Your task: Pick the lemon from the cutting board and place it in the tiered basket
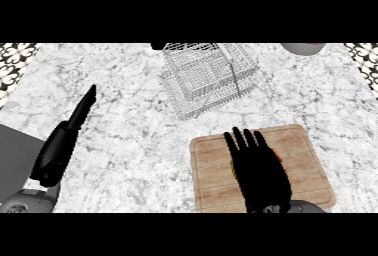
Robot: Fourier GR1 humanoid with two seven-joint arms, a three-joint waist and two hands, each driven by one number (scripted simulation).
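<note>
– What's in the basket (210,75)?
– Nothing I can see.
– And the lemon (276,153)?
– On the cutting board (310,165), mostly under the right hand (257,167), fingers straight. Left hand (63,142) relaxed, well apart.

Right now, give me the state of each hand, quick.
Left hand: open, fingers straight, holding nothing.
Right hand: open, fingers straight, spread above the cutting board, holding nothing.

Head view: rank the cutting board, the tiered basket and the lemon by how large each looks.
1. Cutting board, largest, though its nearness to the camera flatters it.
2. Tiered basket, a little smaller.
3. Lemon, smallest; the right hand hides most of it.
</note>
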